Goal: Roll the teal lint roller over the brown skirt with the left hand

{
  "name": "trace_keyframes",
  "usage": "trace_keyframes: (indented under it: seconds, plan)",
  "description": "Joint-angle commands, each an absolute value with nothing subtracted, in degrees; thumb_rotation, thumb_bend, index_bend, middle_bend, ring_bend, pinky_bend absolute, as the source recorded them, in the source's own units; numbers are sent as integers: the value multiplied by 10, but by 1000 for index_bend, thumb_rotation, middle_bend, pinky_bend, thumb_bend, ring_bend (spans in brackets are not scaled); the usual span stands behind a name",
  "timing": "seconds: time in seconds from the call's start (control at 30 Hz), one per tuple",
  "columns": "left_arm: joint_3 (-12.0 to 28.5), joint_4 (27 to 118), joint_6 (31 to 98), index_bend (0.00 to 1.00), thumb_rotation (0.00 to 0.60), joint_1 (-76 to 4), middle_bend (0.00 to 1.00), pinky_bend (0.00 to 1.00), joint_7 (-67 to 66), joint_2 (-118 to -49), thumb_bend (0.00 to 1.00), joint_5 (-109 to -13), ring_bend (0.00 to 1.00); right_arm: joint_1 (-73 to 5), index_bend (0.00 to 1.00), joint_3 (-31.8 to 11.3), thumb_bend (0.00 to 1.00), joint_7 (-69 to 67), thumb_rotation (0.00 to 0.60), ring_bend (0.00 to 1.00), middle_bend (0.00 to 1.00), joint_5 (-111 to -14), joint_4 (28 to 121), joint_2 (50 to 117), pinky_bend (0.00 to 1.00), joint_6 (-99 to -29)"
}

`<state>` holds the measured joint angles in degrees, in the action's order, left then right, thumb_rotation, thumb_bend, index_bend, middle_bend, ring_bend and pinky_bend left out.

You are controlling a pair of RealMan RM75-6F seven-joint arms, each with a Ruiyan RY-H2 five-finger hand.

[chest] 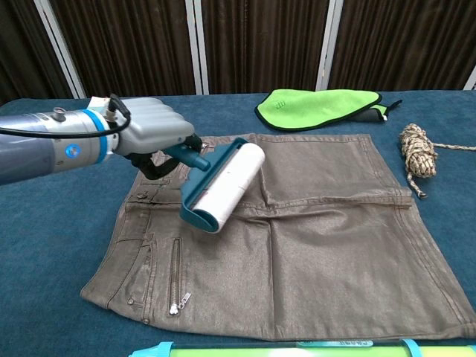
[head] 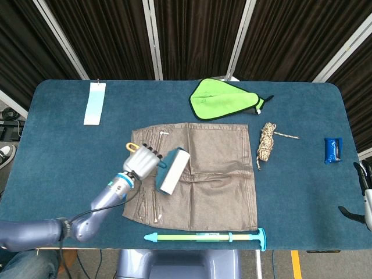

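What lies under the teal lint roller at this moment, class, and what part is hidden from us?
The lint roller, held by the left hand, lies over the brown skirt near its waistband. The strip of skirt directly beneath the roller is covered.
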<state>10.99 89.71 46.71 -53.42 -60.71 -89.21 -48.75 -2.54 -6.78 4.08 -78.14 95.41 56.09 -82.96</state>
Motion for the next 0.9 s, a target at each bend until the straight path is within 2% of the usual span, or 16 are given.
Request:
trace_keyframes:
  seconds: [0.03,0.37,0.9]
  plan:
    - [96,887,475,686,600,-570,561,427,-645,-927,1000,-444,391,-26,0,-69,0,38,600,0,0,-779,952,560,0,-827]
    - [63,852,487,695,600,-596,566,426,-664,-952,1000,-415,395,-26,0,-70,0,30,600,0,0,-775,949,558,0,-826]
    - [4,835,511,697,600,-588,572,426,-651,-889,1000,-398,396,-26,0,-69,0,33,600,0,0,-772,951,557,0,-828]
